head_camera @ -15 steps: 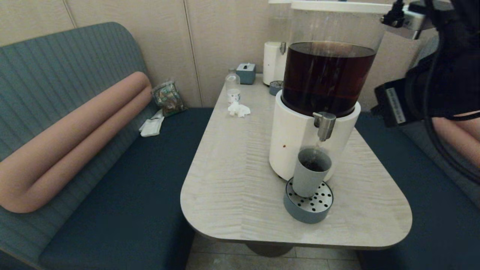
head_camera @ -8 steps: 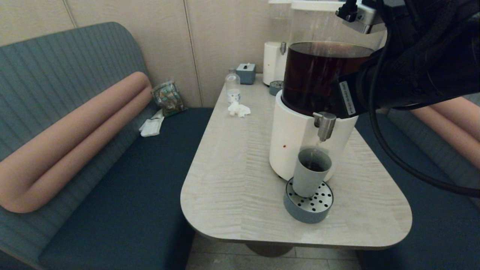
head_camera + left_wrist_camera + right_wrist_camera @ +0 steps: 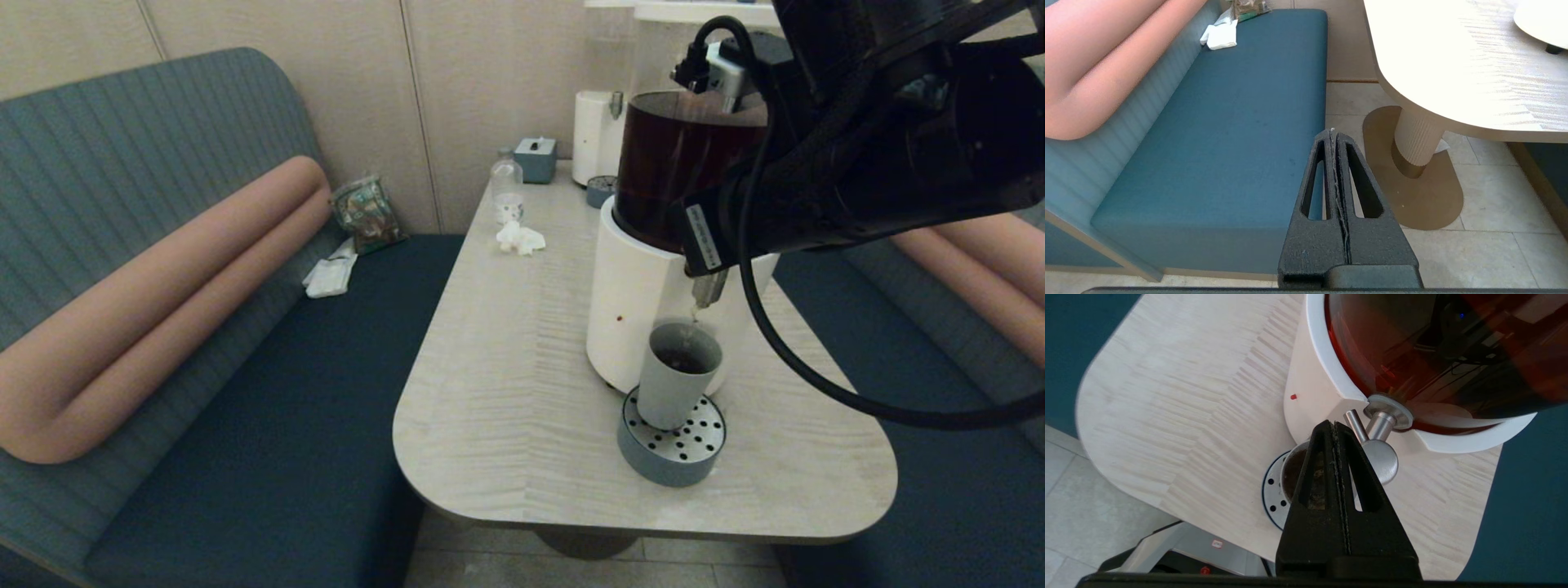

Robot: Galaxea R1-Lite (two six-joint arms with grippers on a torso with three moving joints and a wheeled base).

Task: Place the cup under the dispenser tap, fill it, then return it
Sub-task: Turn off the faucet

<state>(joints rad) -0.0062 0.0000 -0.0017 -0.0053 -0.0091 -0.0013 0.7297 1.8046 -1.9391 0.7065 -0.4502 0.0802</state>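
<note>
The dispenser [image 3: 653,269] stands right of centre in the head view, the right gripper [image 3: 1334,426] above its tap [image 3: 709,287], fingers pressed together, empty. The cup [image 3: 676,376] sits lower centre on the drip tray [image 3: 671,457] under the tap, part filled. Filling step, I judge; next, work the tap lever. The left gripper [image 3: 1332,134] hangs clamped together over the floor.

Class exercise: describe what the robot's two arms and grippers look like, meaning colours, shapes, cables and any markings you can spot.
The right arm is bulky and black, with a white label, a thick black cable looping below, and a small grey connector block on top. The right gripper and left gripper match: rough matte black fingers tapering to a wedge, each with a long teardrop slot.
</note>
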